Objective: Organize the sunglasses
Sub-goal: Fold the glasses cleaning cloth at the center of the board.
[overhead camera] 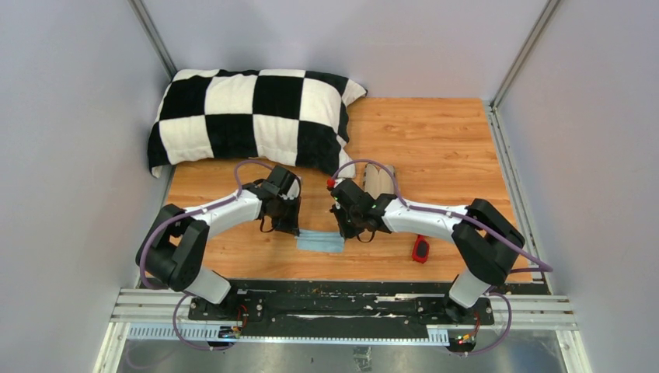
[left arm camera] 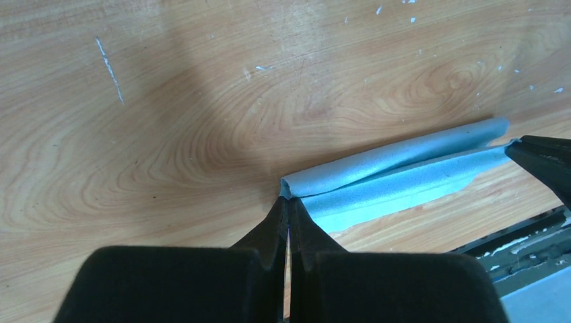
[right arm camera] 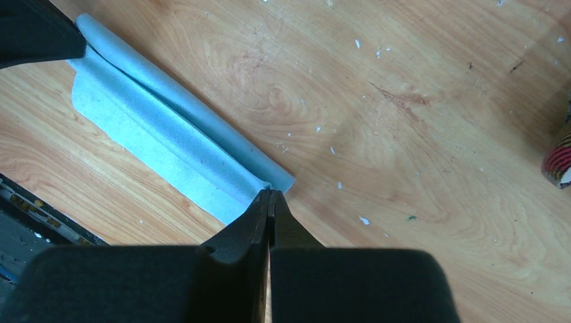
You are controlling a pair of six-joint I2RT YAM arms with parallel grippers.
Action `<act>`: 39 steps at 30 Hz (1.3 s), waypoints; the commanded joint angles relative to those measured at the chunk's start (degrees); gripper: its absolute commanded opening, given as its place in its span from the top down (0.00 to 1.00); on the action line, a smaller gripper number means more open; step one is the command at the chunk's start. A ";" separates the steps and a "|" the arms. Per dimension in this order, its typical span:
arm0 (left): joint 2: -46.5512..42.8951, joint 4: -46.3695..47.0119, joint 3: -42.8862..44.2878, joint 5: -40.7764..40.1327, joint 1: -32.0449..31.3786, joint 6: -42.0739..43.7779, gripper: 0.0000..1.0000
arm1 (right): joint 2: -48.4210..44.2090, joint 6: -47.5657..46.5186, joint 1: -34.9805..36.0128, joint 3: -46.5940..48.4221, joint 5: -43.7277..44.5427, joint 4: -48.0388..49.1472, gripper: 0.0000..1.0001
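Note:
The sunglasses (overhead camera: 420, 249), red-framed with dark lenses, lie on the wooden table near the right arm's base, apart from both grippers. A light blue cloth (overhead camera: 320, 241) lies folded lengthwise between the grippers. My left gripper (overhead camera: 298, 231) is shut on the cloth's left end (left arm camera: 397, 178), its tips (left arm camera: 288, 200) pinching the folded edge. My right gripper (overhead camera: 343, 233) is shut on the cloth's right end (right arm camera: 161, 128), its tips (right arm camera: 271, 193) at the fold. Each wrist view shows the other gripper at the cloth's far end.
A black-and-white checkered pillow (overhead camera: 249, 116) lies at the back left. An oblong case (overhead camera: 378, 180) lies behind the right gripper. A red-striped object (right arm camera: 559, 158) shows at the right edge of the right wrist view. The black base rail (overhead camera: 334, 299) runs along the near edge.

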 commanded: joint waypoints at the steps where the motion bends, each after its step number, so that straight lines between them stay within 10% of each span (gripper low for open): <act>1: -0.22 0.44 -0.35 0.62 -0.47 0.11 1.00 | -1.36 0.77 0.81 -1.11 0.23 -2.11 1.00; 30: -1.15 0.43 -1.27 0.04 -1.33 -0.65 1.00 | -0.14 1.30 1.43 -1.10 3.07 -2.13 1.00; 39: -2.65 -0.95 -1.23 -0.68 -1.37 -1.08 0.74 | -0.28 1.47 1.82 -1.17 2.66 -2.01 0.91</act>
